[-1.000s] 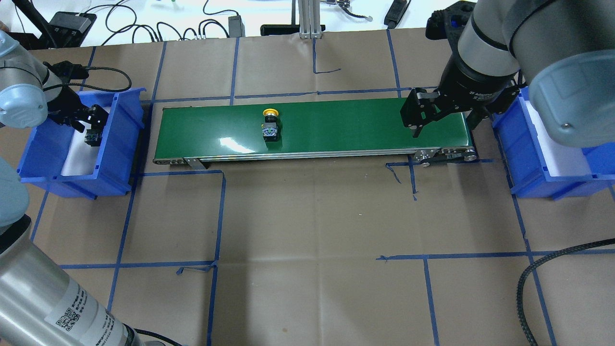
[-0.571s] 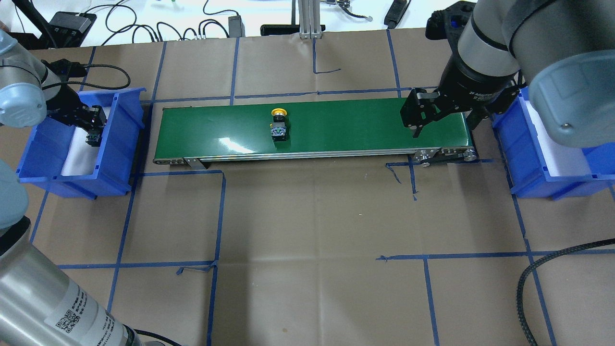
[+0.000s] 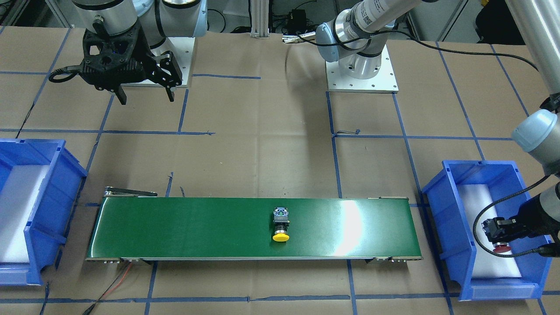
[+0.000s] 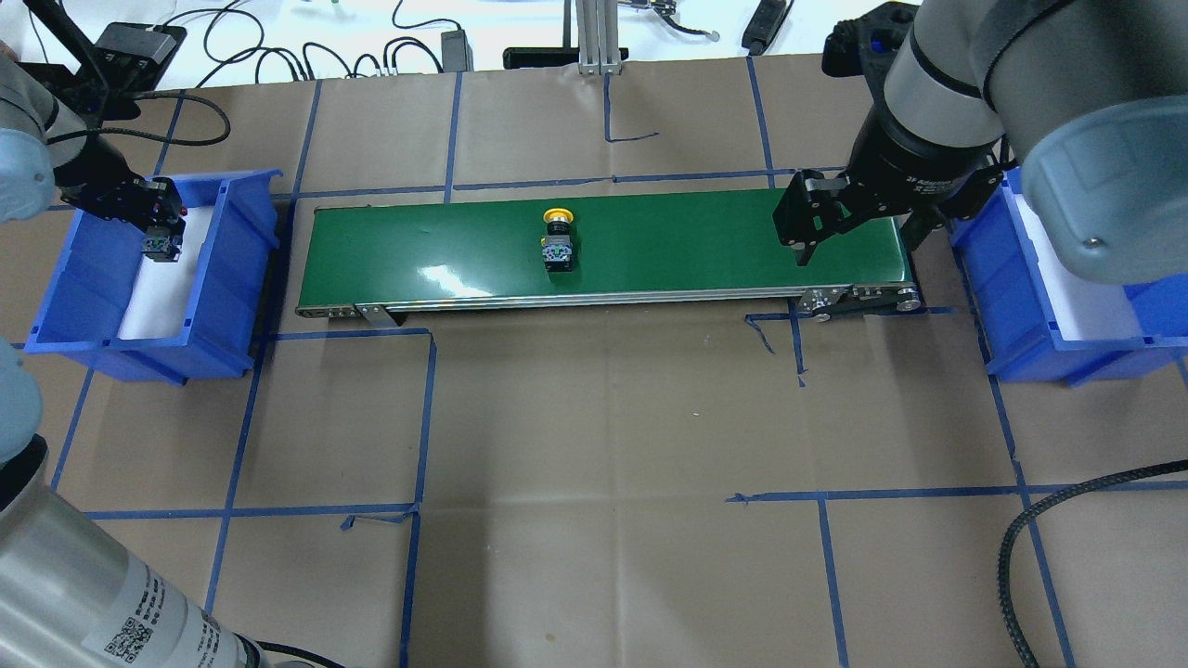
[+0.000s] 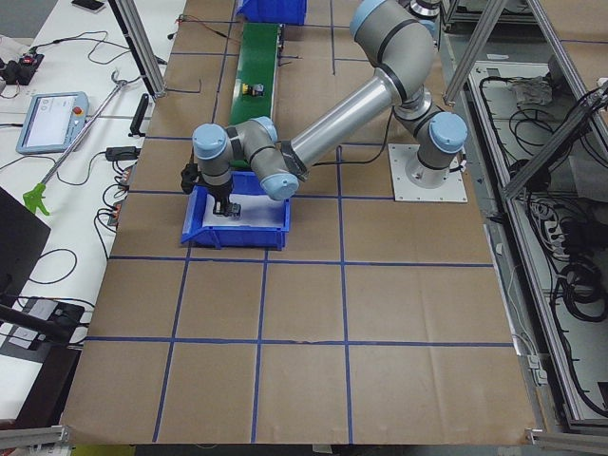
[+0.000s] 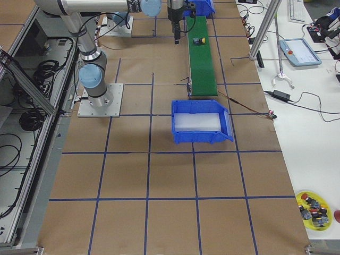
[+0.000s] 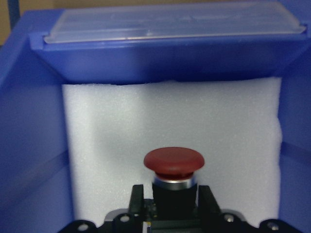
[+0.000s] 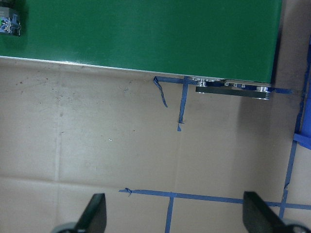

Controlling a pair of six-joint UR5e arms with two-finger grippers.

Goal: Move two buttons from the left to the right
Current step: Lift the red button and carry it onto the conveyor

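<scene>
The yellow button [image 4: 558, 239] lies on its side on the green conveyor belt [image 4: 696, 241], near the middle; it also shows in the front view [image 3: 280, 225] and at the top left corner of the right wrist view [image 8: 9, 24]. My left gripper [image 4: 156, 227] is shut on the red button [image 7: 174, 162] and holds it over the white foam inside the left blue bin [image 4: 232, 269]. The front view shows the red cap [image 3: 502, 248] under that gripper [image 3: 496, 236]. My right gripper [image 4: 858, 246] is open and empty above the table, on the near side of the belt's right end.
The right blue bin [image 4: 1021, 306], lined with white foam, stands just past the belt's right end. Blue tape lines cross the brown paper table. Cables and boxes lie along the far edge. A black cable [image 4: 1021, 557] curls at the near right.
The yellow button has ridden the belt to the right. My left gripper has risen a little with the red button. The right arm has not moved.
</scene>
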